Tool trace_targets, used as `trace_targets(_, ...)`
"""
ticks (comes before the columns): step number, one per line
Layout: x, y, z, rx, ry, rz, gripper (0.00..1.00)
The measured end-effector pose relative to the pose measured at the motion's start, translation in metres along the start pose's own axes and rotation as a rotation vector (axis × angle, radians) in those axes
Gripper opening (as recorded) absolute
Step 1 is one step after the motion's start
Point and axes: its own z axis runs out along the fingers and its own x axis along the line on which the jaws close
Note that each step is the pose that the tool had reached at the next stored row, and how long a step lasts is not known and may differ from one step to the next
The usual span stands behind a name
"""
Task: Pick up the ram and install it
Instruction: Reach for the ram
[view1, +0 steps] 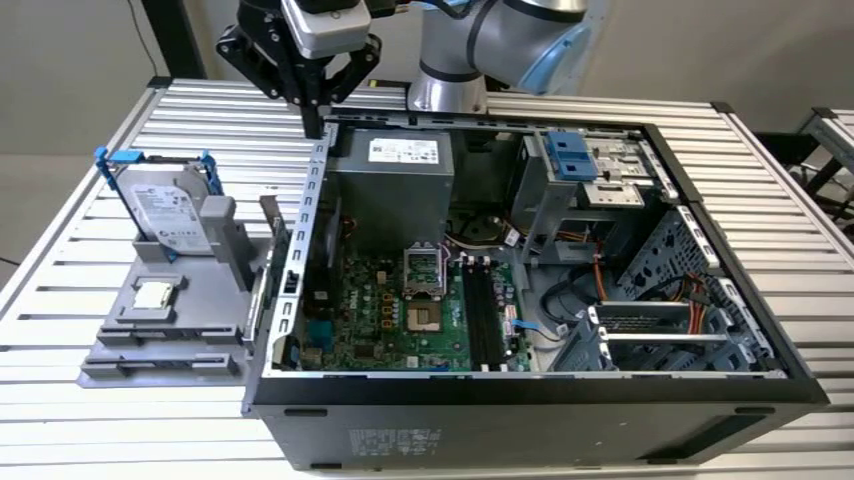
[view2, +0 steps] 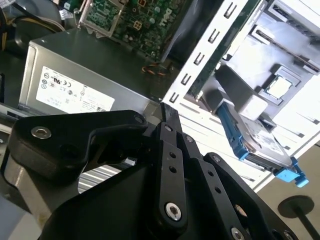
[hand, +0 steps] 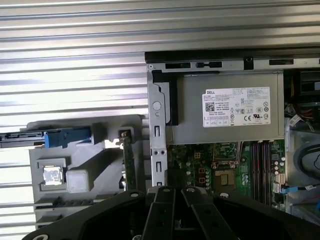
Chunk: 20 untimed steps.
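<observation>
**Kid:** The ram (hand: 129, 165), that long, thin green board stick with chips: where is it?

**Me:** It stands on its edge in the grey plastic holder (hand: 100, 155). The holder sits on the silver slatted surface (view1: 80, 430), and the ram is just beside the processor, outside the open black computer case (view1: 534, 410).

**Kid:** Do you have it?

**Me:** No. My black claw (view1: 315, 122) hangs in the air over a corner of the case, apart from the ram. Its two fingers are pressed together with nothing between them.

**Kid:** So how much is done?

**Me:** Nothing yet, I think. The ram is not picked up. The long black slots (view1: 481, 320) on the green motherboard (view1: 387, 330) look bare. Grabbing the ram and pushing it in are both left to do.
</observation>
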Motion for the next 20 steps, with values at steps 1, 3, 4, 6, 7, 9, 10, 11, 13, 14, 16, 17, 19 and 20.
trace_targets(1, 0.0041, -0.0003, -0.0001, 0.0000, 0.0000, 0.000, 0.00)
trace_targets(3, 0.0132, -0.0009, -0.0003, 0.0000, 0.0000, 0.000, 0.00)
trace_targets(4, 0.0178, -0.0012, -0.0004, 0.0001, 0.0001, 0.000, 0.00)
trace_targets(6, 0.0270, -0.0019, -0.0006, 0.0001, 0.0000, 0.000, 0.00)
trace_targets(7, 0.0313, -0.0022, -0.0008, 0.0001, 0.0001, 0.000, 0.00)
trace_targets(9, 0.0405, -0.0027, -0.0009, 0.0001, 0.0000, 0.000, 0.00)
trace_targets(10, 0.0451, -0.0031, -0.0010, 0.0000, 0.0000, 0.000, 0.00)
trace_targets(11, 0.0496, -0.0033, -0.0011, 0.0001, 0.0001, 0.000, 0.00)
trace_targets(13, 0.0587, -0.0039, -0.0013, 0.0000, 0.0000, 0.000, 0.00)
trace_targets(14, 0.0632, -0.0041, -0.0014, 0.0001, 0.0000, 0.000, 0.00)
trace_targets(16, 0.0724, -0.0047, -0.0016, 0.0001, 0.0001, 0.000, 0.00)
trace_targets(17, 0.0769, -0.0049, -0.0017, 0.0001, 0.0000, 0.000, 0.00)
trace_targets(19, 0.0858, -0.0052, -0.0018, 0.0001, 0.0001, 0.000, 0.00)
trace_targets(20, 0.0902, -0.0053, -0.0019, 0.0001, 0.0001, 0.000, 0.00)
